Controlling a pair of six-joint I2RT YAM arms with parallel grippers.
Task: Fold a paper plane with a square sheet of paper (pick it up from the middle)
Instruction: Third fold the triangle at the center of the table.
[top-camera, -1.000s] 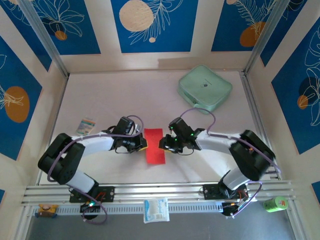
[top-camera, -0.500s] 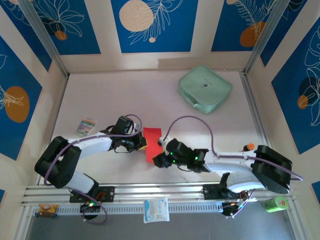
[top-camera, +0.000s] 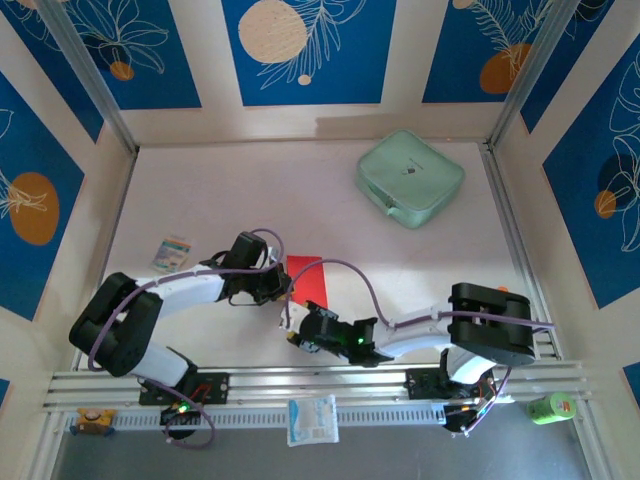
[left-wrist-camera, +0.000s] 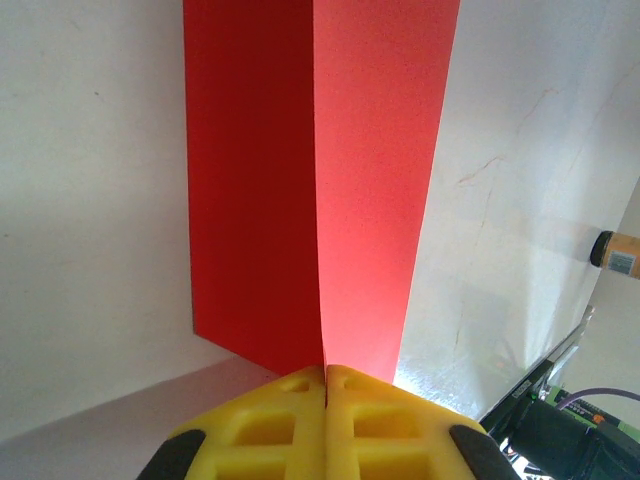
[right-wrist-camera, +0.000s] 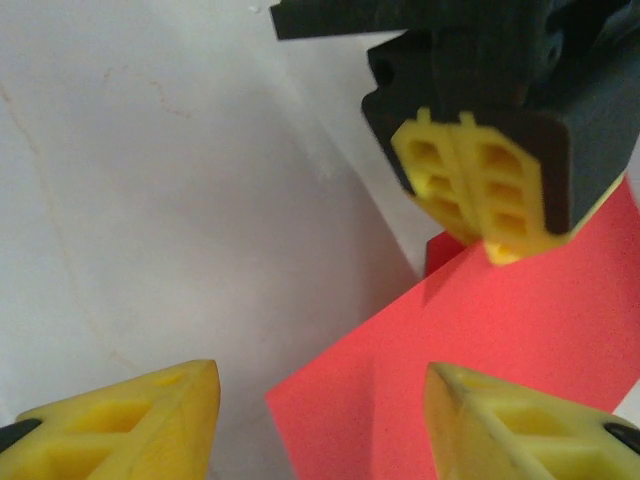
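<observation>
Left claw (left-wrist-camera: 325, 372) pinches the folded square sheet of paper (left-wrist-camera: 320, 180), crease plain in left wrist view; right claw (right-wrist-camera: 320, 400) stands parted, empty, sheet corner just ahead in right wrist view.

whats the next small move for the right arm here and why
Likely ease the right gripper forward until its open jaws straddle the near corner of the red paper. That corner sits just ahead, in line with the gap, and the left gripper is shut on the paper's folded edge, so it should hold steady.
</observation>
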